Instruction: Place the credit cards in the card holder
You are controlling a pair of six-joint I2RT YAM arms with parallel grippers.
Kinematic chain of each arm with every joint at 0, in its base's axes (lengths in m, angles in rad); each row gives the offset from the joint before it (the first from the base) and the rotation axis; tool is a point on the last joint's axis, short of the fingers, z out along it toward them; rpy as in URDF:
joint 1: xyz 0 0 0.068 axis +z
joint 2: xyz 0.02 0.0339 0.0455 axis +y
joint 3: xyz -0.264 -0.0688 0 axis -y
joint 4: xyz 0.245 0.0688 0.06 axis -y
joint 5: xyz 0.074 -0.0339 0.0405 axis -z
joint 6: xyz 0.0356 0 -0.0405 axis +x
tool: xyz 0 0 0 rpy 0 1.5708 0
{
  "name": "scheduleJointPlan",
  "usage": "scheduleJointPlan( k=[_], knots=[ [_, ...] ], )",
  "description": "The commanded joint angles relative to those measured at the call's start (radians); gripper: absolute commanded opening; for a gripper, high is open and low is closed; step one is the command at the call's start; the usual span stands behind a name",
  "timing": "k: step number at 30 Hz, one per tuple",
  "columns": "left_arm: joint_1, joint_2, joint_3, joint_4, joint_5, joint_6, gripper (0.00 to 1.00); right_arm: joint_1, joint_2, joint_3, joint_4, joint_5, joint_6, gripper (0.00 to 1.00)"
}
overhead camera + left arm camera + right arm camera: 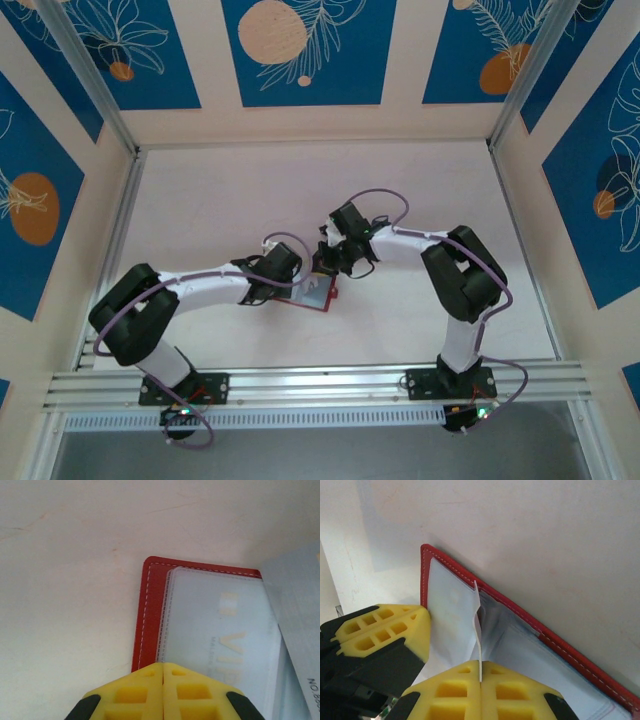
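The red card holder (150, 610) lies open on the table, its clear sleeves facing up; a card with pale "VIP" lettering (225, 635) sits under one sleeve. My left gripper (163, 665) is shut, its tips pressing on the sleeve's edge by the red border. My right gripper (480, 664) is shut on a thin grey credit card (297, 625), which stands edge-on (477, 615) over the open card holder (560, 642), its upper corner at a sleeve. The left gripper's yellow fingers (385, 630) rest just beside it. From above, both grippers (288, 280) (328, 268) meet over the card holder (318, 297).
The pale tabletop (300, 190) stretches far behind the card holder. Patterned blue walls and metal frame posts (95, 80) enclose the table. An aluminium rail (320, 385) runs along the near edge, between the arm bases.
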Motion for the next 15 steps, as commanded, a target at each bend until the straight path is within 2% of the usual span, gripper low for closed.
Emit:
scheduleJointPlan(
  k=[1,15],
  knots=[
    [0.005,0.033,-0.036,-0.046,0.001,-0.012,0.06,-0.005,-0.012,-0.014,-0.027,-0.052,0.016,0.00],
    [0.006,0.038,-0.036,-0.043,0.006,-0.011,0.07,-0.026,-0.086,-0.057,-0.068,-0.031,0.028,0.00]
  ],
)
